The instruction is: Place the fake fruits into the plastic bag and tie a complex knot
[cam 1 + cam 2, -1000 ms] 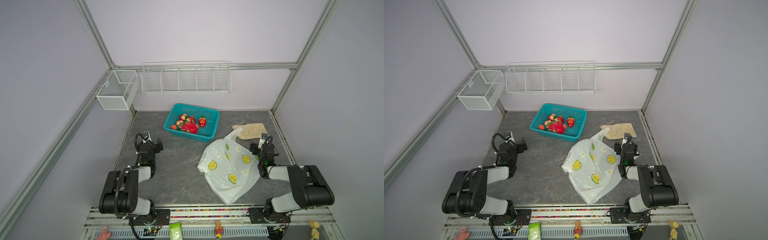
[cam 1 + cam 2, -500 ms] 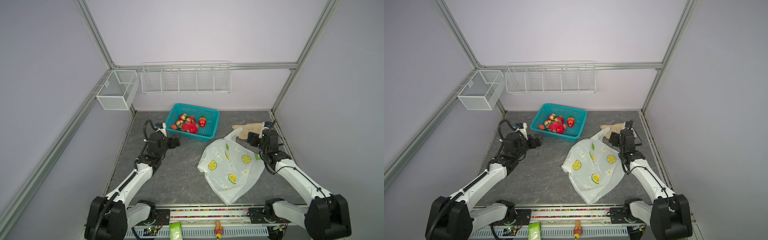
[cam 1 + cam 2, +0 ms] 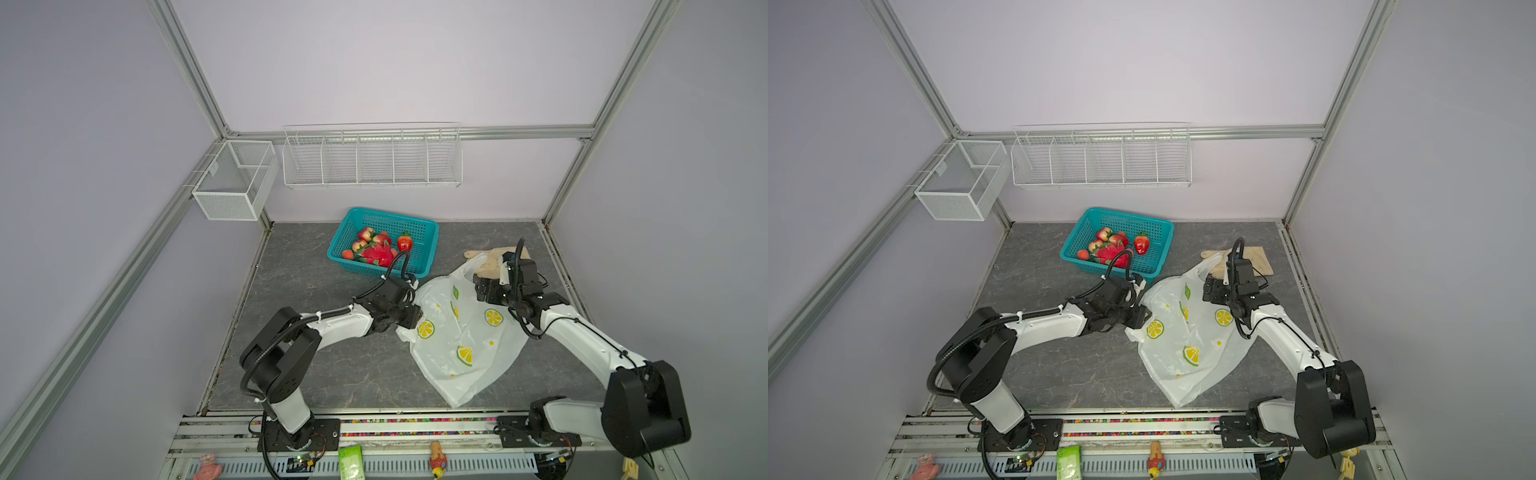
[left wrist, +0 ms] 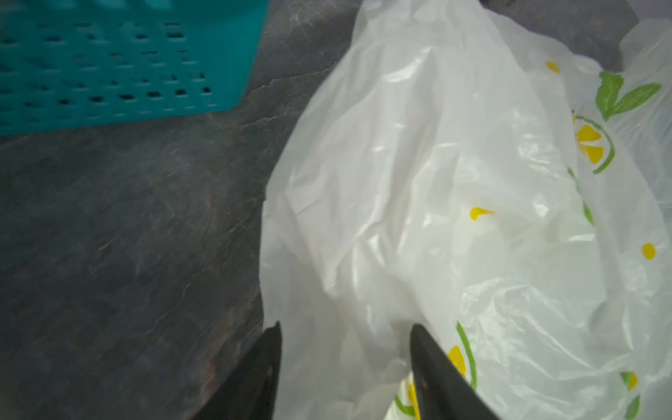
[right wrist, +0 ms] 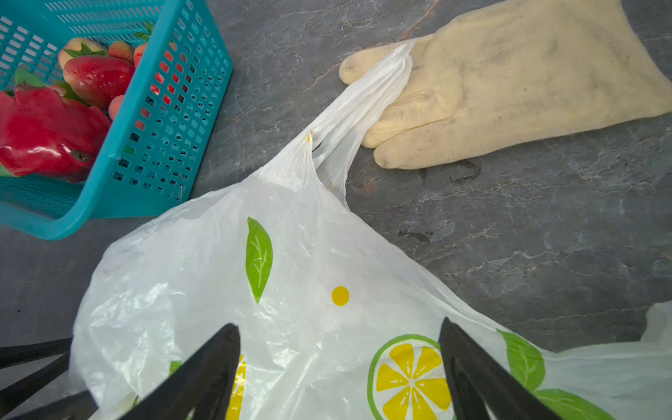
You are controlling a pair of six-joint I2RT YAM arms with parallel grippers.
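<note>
Nearest the front rail: plastic bag [image 3: 465,345] lies flat + crumpled on the dark marbled tabletop [image 3: 316,332], closed end toward me, handles away. White, translucent, printed w/ lemon slices & green leaves.

L pincer [image 3: 409,318] sits low at the bag's left edge, beside a lemon print. Wrist cam: my fingers [image 4: 432,367] stand part-way apart w/ a bulge of bag film betw. them. Cannot tell if they pinch it or only straddle it.

R pincer [image 3: 482,289] is over the bag's far right part, near the handle end. Wrist cam: jaws wide apart, not gripping, bag film under the tips. Contact or not, can't tell.

Further out: one handle loop [image 5: 367,98] is stretched straight, its end draped across the fingers of a beige glove [image 5: 509,80]. The glove lies flat on the table, right of the basket.

Beyond L pincer: teal lattice basket [image 3: 428,249], just beside the bag's far left corner. The fake fruits [image 3: 376,249] are in it, bunched toward its left half. They are strawberries, peach-red apple-like balls and one big magenta-red dragon fruit [image 5: 40,134] w/ scaly skin. One strawberry [image 3: 405,242] sits apart from the bunch.

Back wall: white wire rack [image 3: 372,156] w/ dividers. A white mesh box [image 3: 232,187] hangs on the left frame rail.
</note>
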